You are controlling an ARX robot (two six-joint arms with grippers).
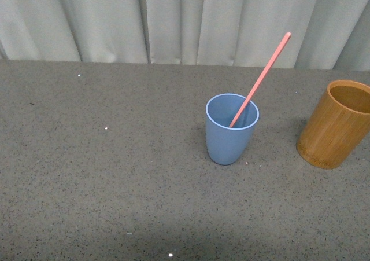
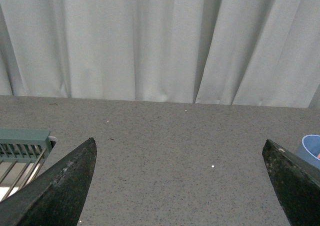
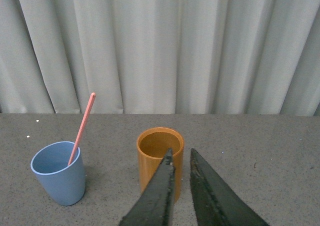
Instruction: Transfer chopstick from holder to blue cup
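Observation:
The pink-red chopstick stands in the blue cup at the table's middle, leaning up to the right. The orange-brown holder stands upright at the right edge, and its inside looks empty. In the right wrist view the cup holds the chopstick, and the holder stands just beyond my right gripper, which is slightly open and empty. My left gripper is open and empty over bare table, with the cup's rim at the frame's edge. Neither arm shows in the front view.
A grey speckled tabletop runs back to a pale curtain. A green-framed wire rack sits beside the left gripper in the left wrist view.

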